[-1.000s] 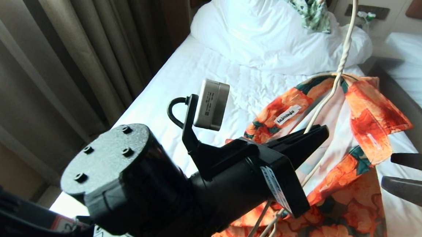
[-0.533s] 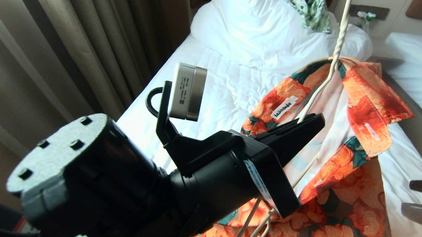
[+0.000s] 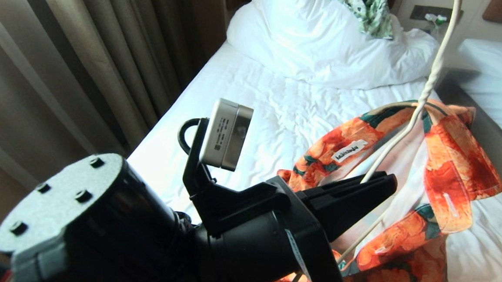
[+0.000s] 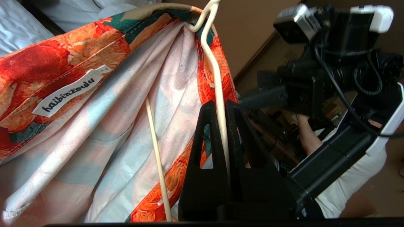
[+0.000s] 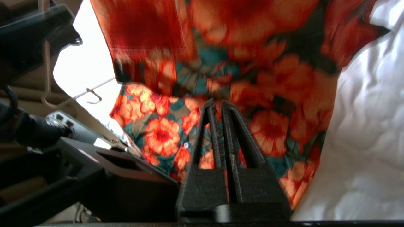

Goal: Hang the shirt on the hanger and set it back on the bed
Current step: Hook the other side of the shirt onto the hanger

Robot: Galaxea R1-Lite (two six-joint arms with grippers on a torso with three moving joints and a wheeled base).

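Observation:
The shirt (image 3: 449, 170), orange flowers on dark green, hangs by its collar on the cream wire hanger (image 3: 429, 78) above the bed (image 3: 275, 103). My left gripper (image 3: 381, 184) is shut on the hanger's sloping wire just inside the collar. In the left wrist view the hanger (image 4: 214, 63) runs between the left gripper's (image 4: 221, 104) closed fingers, beside the shirt's pale inside (image 4: 142, 94) and its neck label (image 4: 68, 93). My right gripper (image 5: 219, 104) is out of the head view. It is shut with nothing seen between its fingers, and it points at the hanging shirt (image 5: 268, 63).
A bunched white duvet (image 3: 318, 36) with a green-and-white leaf-print garment (image 3: 366, 8) lies at the head of the bed. Curtains (image 3: 65, 47) hang along the left. Another bed (image 3: 495, 64) stands at the right. A person's arm (image 4: 307, 135) shows behind the robot.
The right gripper's fingers have closed and left the head view's right edge. The left gripper has shifted a little lower and to the right with hanger and shirt, and the hook now leans right.

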